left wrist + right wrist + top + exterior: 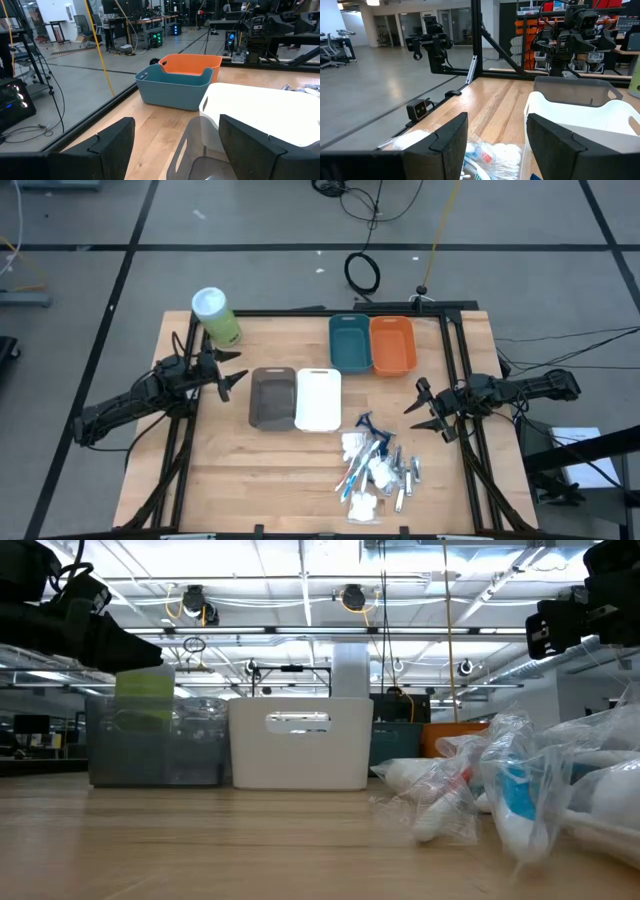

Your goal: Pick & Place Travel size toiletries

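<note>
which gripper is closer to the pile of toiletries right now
Right. The right gripper is open just beside the toiletries pile; the left gripper, also open, sits across the table beyond the bins.

Bare table [230, 470] lies open left of the toiletries [375, 465]; bins [297, 398] block behind.

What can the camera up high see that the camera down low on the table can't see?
Only the high view shows the whole table from above, with all four bins laid out in pairs. Only the low view shows the ceiling lights and room behind. Both show the white rectangular bin and the pile of wrapped travel toiletries.
</note>
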Tool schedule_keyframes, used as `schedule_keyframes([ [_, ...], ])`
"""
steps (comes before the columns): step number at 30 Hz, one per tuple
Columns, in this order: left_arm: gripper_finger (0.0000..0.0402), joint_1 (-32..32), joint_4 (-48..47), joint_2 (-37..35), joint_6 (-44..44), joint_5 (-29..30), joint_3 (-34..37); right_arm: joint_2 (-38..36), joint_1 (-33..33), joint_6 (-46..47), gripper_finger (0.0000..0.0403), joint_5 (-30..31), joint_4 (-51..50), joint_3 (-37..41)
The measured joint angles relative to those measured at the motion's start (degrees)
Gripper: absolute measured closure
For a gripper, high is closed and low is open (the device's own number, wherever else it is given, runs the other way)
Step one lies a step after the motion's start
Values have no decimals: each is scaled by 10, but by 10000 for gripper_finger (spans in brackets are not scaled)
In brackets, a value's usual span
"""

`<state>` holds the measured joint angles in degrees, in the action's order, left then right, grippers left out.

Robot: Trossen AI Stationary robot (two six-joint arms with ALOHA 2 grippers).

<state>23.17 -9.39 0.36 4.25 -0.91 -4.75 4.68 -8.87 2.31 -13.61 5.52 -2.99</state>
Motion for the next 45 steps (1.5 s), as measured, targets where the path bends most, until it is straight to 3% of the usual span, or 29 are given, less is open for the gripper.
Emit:
schedule_keyframes([
  [18, 117, 0, 0, 0, 0, 0, 0, 0, 0, 1, 211, 0, 3, 0],
  [22, 117, 0, 0, 0, 0, 0, 0, 0, 0, 64, 211, 0, 6, 0],
  [34, 117, 0, 0, 0, 0, 0, 0, 0, 0, 137, 211, 1, 211, 0],
  [45, 117, 0, 1, 0, 0, 0, 0, 0, 0, 129, 211, 22, 264, 0],
])
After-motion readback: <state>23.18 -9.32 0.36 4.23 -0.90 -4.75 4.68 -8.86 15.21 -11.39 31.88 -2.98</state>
